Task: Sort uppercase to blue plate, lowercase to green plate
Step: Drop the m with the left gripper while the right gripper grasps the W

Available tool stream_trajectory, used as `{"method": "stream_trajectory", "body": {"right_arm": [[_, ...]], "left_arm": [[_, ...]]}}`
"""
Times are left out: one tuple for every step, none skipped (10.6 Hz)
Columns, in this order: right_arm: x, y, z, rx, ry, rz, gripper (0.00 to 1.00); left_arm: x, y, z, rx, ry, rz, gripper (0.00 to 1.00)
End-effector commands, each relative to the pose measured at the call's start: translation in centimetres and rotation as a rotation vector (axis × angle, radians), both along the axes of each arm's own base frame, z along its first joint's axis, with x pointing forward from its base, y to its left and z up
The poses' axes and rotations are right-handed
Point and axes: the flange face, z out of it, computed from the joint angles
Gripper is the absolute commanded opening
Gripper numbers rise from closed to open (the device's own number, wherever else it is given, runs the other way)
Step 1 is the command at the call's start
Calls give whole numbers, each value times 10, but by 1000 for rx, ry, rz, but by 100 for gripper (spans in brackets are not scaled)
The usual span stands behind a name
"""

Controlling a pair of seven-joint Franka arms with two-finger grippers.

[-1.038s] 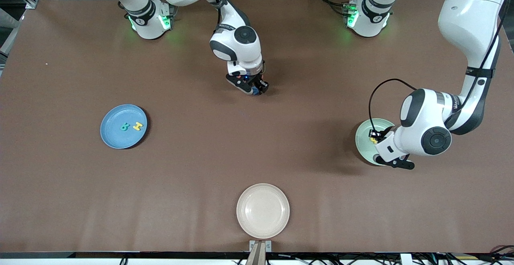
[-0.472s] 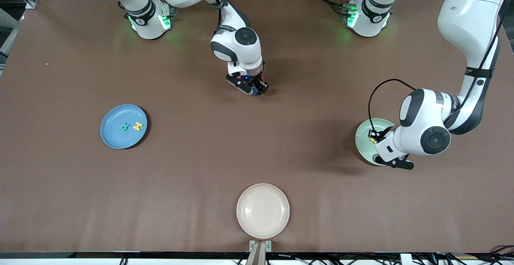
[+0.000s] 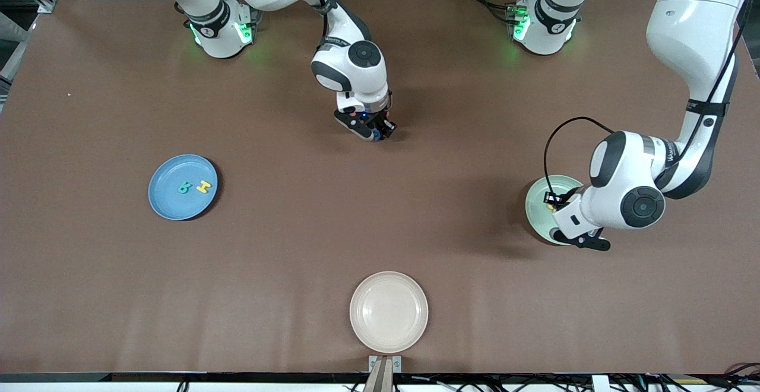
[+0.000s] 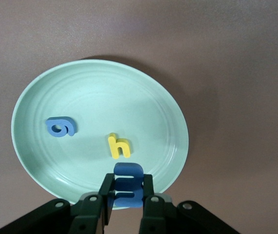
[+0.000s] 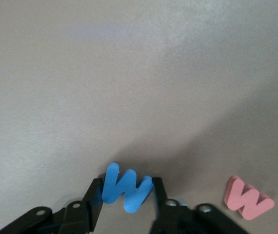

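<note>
My right gripper point(image 3: 380, 132) is closing on the blue capital M point(image 5: 114, 185), low over the table near the robots' bases. The red m point(image 5: 248, 199) lies on the table beside it. My left gripper point(image 3: 585, 240) is over the green plate's point(image 3: 539, 199) rim, shut on the blue comb-shaped letter point(image 4: 128, 170). In the green plate point(image 4: 100, 87) lie the blue g-like letter point(image 4: 61, 127) and the yellow h point(image 4: 118, 146). The blue plate point(image 3: 163, 202) holds the teal B point(image 3: 184, 188) and the yellow H point(image 3: 203, 187). The red Q is out of view.
A cream plate point(image 3: 389, 312) sits near the table's edge closest to the front camera, at mid-table. The brown table surface lies bare between the three plates.
My right gripper around the blue M has barely moved. My left gripper has barely moved over the green plate.
</note>
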Motion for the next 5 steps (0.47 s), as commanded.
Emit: {"method": "stream_trajectory", "body": {"right_arm": [[2,1,-8,-6,1,-12,43],[3,0,-8,-6,1,-14,43],[2,1,-8,-6,1,-12,43],[3,1,-7,-5,-1,-12,43],[4,0,-4,-4,-5,-10,43]], "left_arm": [[-3,3,-6,-4,-5,-16,13],[-2,3,-9,-7,-5,-15,55],[-1,3,-7,-7,-11,-14,100],[-1,2,-3,-5,-15,-11,100],[0,-3,3,-5,-26,-13,100]]}}
